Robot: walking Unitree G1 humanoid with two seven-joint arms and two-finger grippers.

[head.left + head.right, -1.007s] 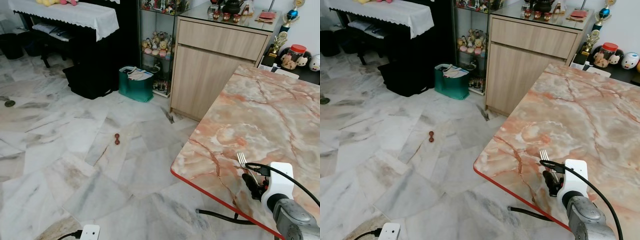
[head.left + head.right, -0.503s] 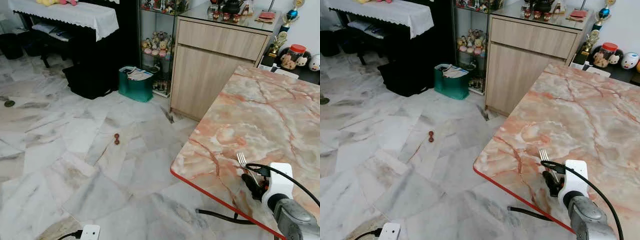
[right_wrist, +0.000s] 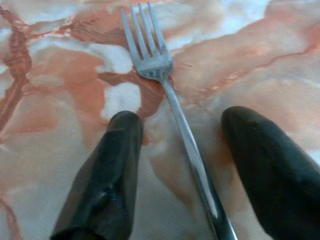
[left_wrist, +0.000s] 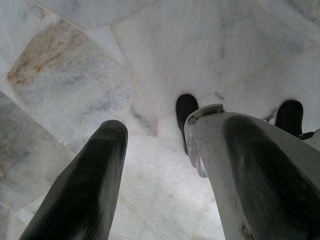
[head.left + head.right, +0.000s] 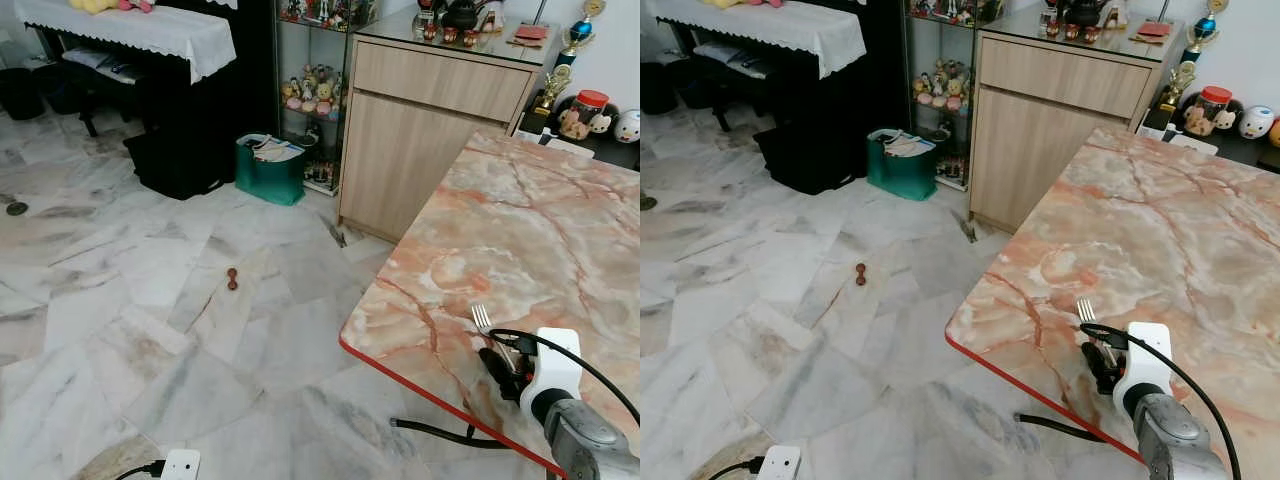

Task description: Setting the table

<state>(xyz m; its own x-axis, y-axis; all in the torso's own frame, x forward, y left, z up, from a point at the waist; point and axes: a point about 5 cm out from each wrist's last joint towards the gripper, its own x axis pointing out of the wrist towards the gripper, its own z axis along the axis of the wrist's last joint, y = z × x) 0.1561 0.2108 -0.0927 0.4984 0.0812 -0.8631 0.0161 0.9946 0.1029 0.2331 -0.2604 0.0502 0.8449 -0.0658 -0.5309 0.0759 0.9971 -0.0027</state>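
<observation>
The right gripper (image 3: 180, 165) stayed low over the marble table (image 5: 560, 230), fingers apart astride the fork (image 3: 170, 100); nothing had shifted, suggesting the fork was still to be grasped.

I count one fork (image 3: 165, 85) on one tabletop (image 5: 540, 240). On the floor I see one green bag (image 5: 271, 168) and one small dumbbell (image 5: 232, 279). One wooden cabinet (image 5: 430, 120) stands behind.
</observation>
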